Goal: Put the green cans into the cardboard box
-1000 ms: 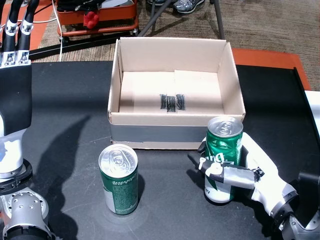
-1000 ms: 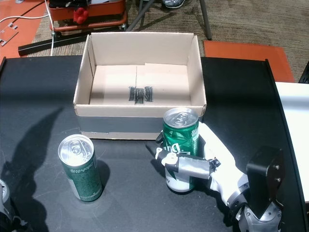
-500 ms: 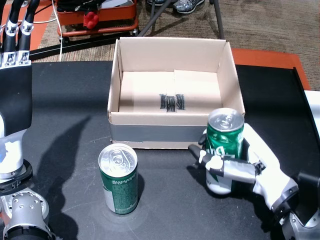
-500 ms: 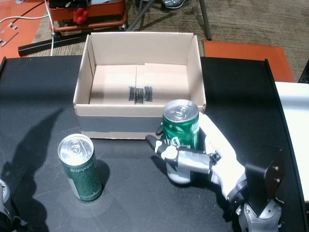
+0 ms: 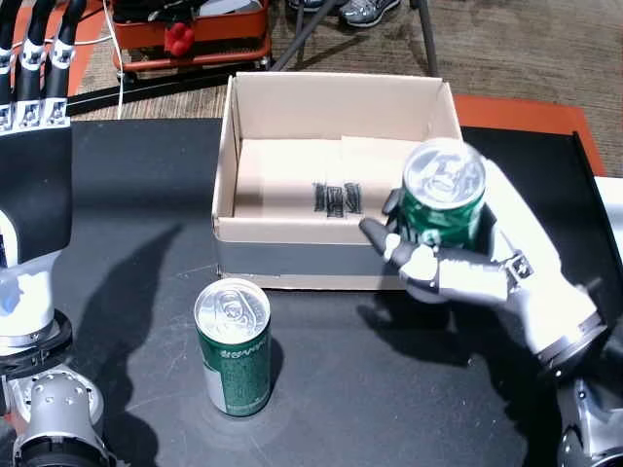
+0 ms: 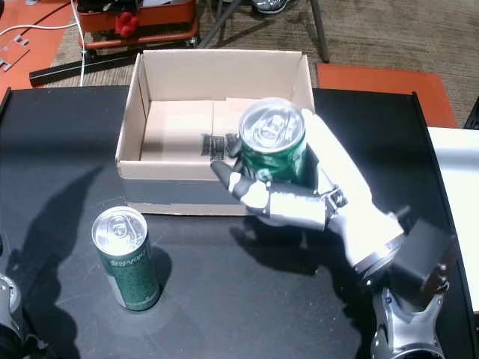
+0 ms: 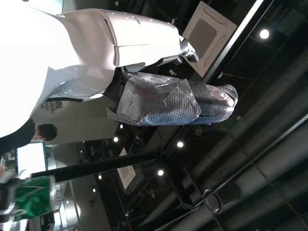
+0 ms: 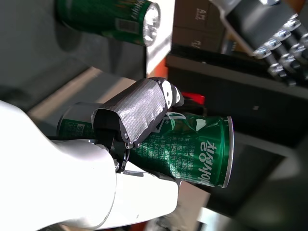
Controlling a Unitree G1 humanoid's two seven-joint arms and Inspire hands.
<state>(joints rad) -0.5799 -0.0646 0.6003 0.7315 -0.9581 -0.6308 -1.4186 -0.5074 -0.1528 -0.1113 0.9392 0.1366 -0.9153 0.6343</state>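
The open brown cardboard box (image 5: 336, 175) at upper centre holds no cans yet. The right hand (image 5: 487, 272) grasps one green aluminium can (image 5: 443, 199), lifted at the box's front right corner. The second green can (image 5: 234, 345) stands on the black tabletop (image 5: 127, 214) at lower left. The left hand (image 5: 34, 78) points up unclenched, holding nothing.
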